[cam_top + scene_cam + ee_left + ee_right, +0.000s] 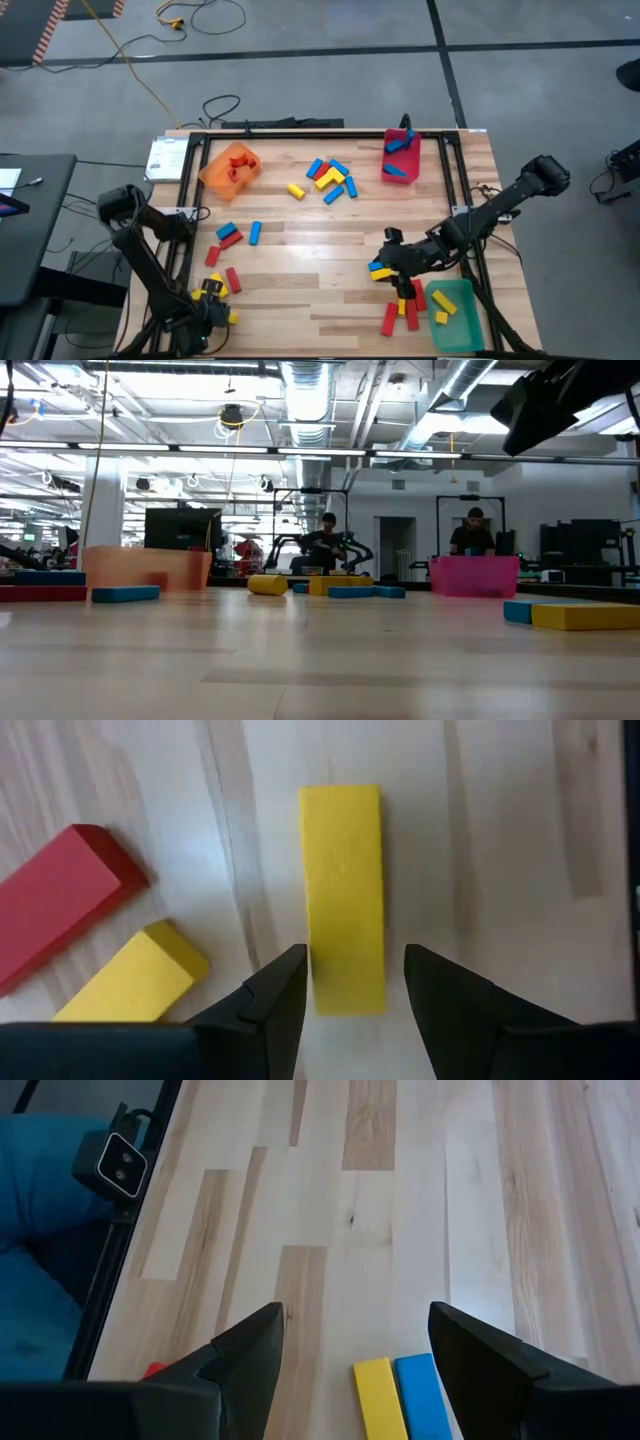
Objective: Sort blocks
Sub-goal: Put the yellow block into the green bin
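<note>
The left gripper (350, 982) straddles a yellow block (343, 890), fingers apart; a red block (60, 900) lies beside it. The right gripper (355, 1345) hangs open over a yellow-and-blue pair (400, 1398).

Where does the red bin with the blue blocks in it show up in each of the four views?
High view: red bin at the table's far edge, right of centre.
Low view: it stands far back, right of centre.
Left wrist view: not in it.
Right wrist view: not in it.
Shared landmark: orange bin, far left.
</note>
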### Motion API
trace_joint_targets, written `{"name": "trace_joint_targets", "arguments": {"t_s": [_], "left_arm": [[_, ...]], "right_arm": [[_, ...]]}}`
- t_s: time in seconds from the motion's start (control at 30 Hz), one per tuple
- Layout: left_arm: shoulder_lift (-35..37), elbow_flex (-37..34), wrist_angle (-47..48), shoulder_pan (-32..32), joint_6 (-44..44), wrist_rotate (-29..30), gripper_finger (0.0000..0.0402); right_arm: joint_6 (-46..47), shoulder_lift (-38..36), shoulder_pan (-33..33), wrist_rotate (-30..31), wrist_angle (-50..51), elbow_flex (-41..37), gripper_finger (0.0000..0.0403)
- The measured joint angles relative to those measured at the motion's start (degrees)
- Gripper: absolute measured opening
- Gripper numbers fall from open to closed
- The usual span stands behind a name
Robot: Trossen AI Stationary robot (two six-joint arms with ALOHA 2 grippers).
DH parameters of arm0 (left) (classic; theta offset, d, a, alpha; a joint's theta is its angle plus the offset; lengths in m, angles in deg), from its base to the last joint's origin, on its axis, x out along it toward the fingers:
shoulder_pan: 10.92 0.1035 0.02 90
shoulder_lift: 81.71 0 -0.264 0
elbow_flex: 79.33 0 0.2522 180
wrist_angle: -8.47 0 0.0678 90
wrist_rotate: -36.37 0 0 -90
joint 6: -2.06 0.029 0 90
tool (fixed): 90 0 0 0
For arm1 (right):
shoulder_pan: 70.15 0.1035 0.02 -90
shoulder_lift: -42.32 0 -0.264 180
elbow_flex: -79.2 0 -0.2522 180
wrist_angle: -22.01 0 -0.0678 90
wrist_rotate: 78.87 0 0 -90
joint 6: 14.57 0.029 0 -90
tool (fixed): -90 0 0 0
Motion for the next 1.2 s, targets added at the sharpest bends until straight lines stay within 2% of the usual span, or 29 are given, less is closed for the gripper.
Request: {"name": "trace_joint_targets", "arguments": {"t_s": [0.37, 0.47, 0.6, 0.8, 0.9, 0.97, 1.07, 1.2], "left_arm": [[-3.9, 0.2, 1.7, 0.5, -4.6, 0.5, 0.0161], [-3.9, 0.2, 2.9, 0.9, -4.9, 1.1, 0.0139], [-3.9, 0.1, 2.0, 2.1, -0.6, 3.6, 0.0101], [-4.1, -0.1, -1.3, 8.4, 10.4, 14.1, 0.0101], [-4.4, -0.3, -6.5, 13.8, 19.4, 21.6, 0.0102], [-4.3, -0.3, -12.2, 18.0, 26.8, 23.6, 0.0104], [-4.3, -0.2, -22.9, 24.6, 39.3, 20.9, 0.0104], [-4.2, -0.2, -36.4, 33.4, 51.4, 9.8, 0.0104]], "right_arm": [[0.2, 0.0, 0.2, 0.0, -0.3, 0.0, 0.0265], [0.2, 0.0, 0.2, 0.0, -0.4, 0.0, 0.0265], [0.2, 0.0, 0.2, 0.0, -0.5, 0.0, 0.0265], [-2.4, 0.0, 1.2, 0.0, -3.8, 0.0, 0.0265], [-5.3, 0.0, 2.0, 0.0, -7.2, 0.0, 0.0265], [-7.9, 0.0, 2.6, 1.1, -9.9, 0.0, 0.0265], [-13.8, 0.0, 4.0, 4.4, -14.4, 0.0, 0.0265], [-23.5, 0.0, 5.5, 7.8, -20.4, 0.0, 0.0265]]}}
